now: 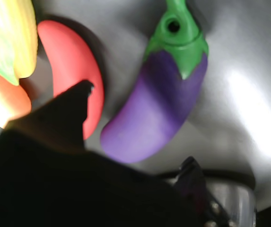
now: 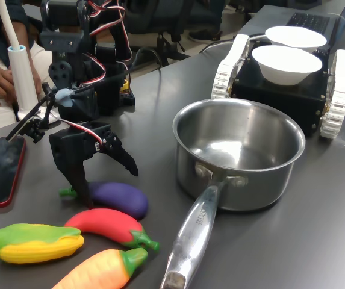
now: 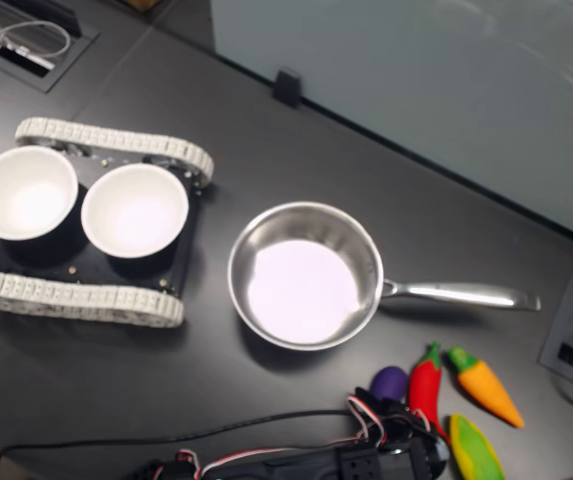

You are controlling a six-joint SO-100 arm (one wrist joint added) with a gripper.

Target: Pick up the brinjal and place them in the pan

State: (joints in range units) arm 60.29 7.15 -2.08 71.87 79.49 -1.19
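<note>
Second exterior view: gripper (image 3: 403, 412) partly hides brinjal (image 3: 389, 381).

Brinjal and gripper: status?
Gripper open, straddling brinjal, not gripping. Pan empty. Red toy close beside brinjal.

Pan (image 2: 238, 153) – shiny polished steel; brinjal (image 2: 118, 197) – smooth, matt purple plastic-looking skin.

Small purple toy brinjal (image 2: 119, 198) with a green stem cap, lying on its side at the lower left of the first exterior view. Round shiny stainless-steel pan (image 2: 238, 155), upright and empty, at frame centre; its long riveted handle points toward the bottom edge.
</note>
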